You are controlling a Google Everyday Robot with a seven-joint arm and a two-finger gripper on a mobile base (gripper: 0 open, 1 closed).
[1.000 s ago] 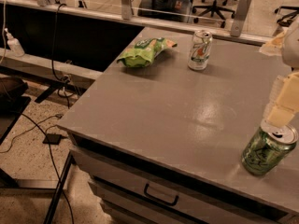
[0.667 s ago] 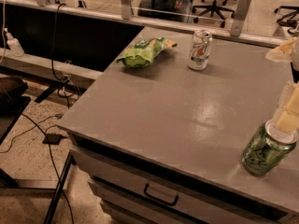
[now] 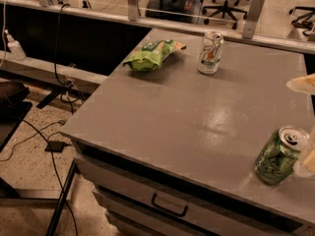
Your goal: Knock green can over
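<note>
The green can (image 3: 279, 157) is dark green with pale swirls and a silver top with a pull tab. It stands near the front right corner of the grey table (image 3: 197, 112), its top leaning slightly to the right. My gripper (image 3: 308, 161) shows only as a pale part at the right edge of the camera view, right beside the can's upper side and touching or nearly touching it. Another pale part of the arm (image 3: 302, 84) shows higher up at the right edge.
A white can with a green and red logo (image 3: 210, 52) stands at the back of the table. A light green snack bag (image 3: 153, 54) lies to its left. The table's front edge with drawers (image 3: 167, 205) is close to the green can. Cables lie on the floor at left.
The gripper has moved from above the green can down and to the right, now mostly out of view beside the can. The can is in the same spot.
</note>
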